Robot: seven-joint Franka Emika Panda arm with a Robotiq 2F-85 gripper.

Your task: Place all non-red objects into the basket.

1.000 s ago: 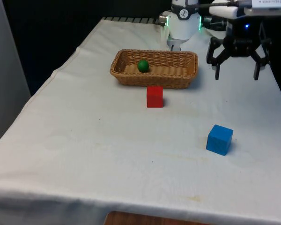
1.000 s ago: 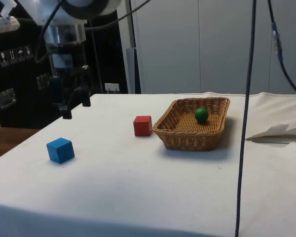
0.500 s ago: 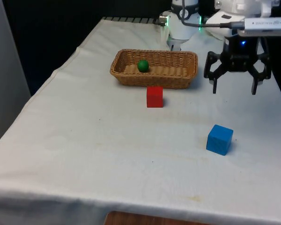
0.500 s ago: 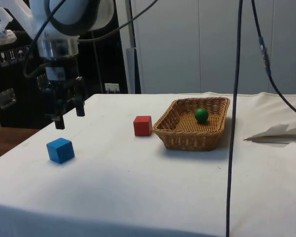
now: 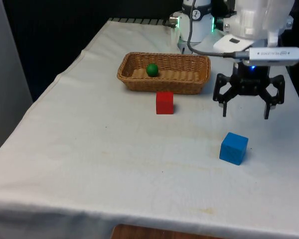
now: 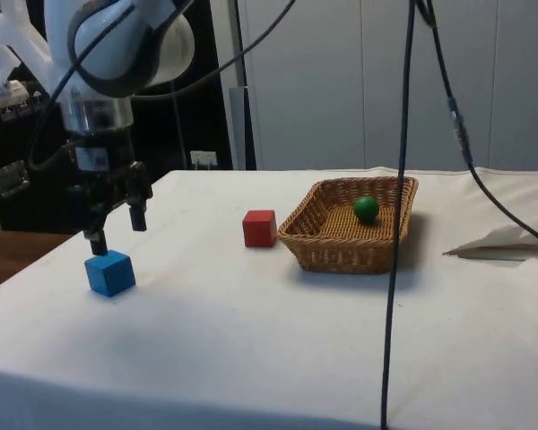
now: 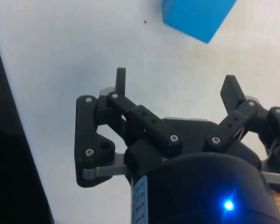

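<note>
Basket (image 5: 164, 79) holds green ball (image 5: 152, 69); pincer (image 5: 245, 113), fingers apart, hovers near blue cube (image 5: 233, 148).

Blue cube (image 5: 233, 148), red cube (image 5: 164, 102), green ball (image 5: 152, 69), tan basket (image 5: 202, 81).

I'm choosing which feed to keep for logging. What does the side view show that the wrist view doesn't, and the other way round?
Side view alone: the basket with the green ball inside it, the red cube standing beside the basket, and how high the tool hangs above the table.

Wrist view alone: the tool's open fingers from above, nothing between them.

Both: the blue cube on the white cloth, untouched, with the tool close by.
</note>
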